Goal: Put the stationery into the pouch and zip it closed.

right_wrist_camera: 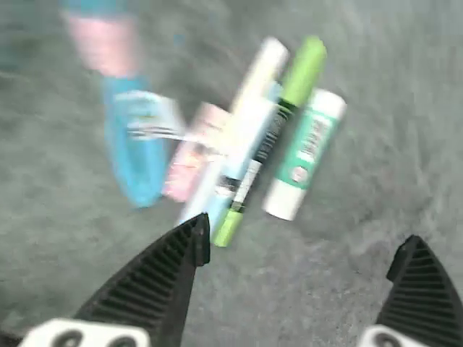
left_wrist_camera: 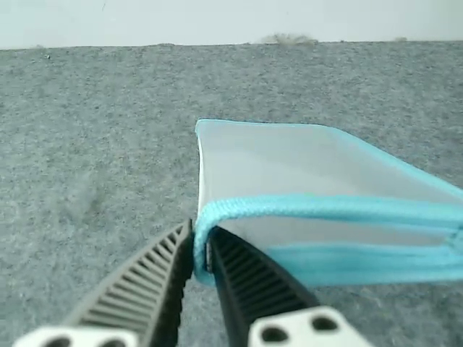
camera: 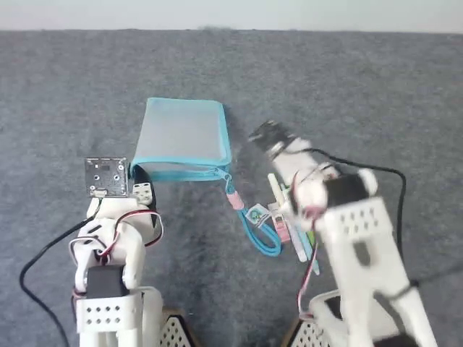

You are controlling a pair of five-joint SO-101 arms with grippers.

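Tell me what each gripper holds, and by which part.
The left gripper pinches the pouch by the corner of its blue-edged opening. The right gripper is open and holds nothing.

Saw a table (camera: 65, 79) covered across its whole width in mottled grey, felt-like fabric. Met a pale, plain wall (camera: 231, 13) along the far edge, in a straight line. Noticed a small tuft of fluff (left_wrist_camera: 289, 37) on that line in the left wrist view. Found soft, even light throughout, with only faint shadows on the fabric
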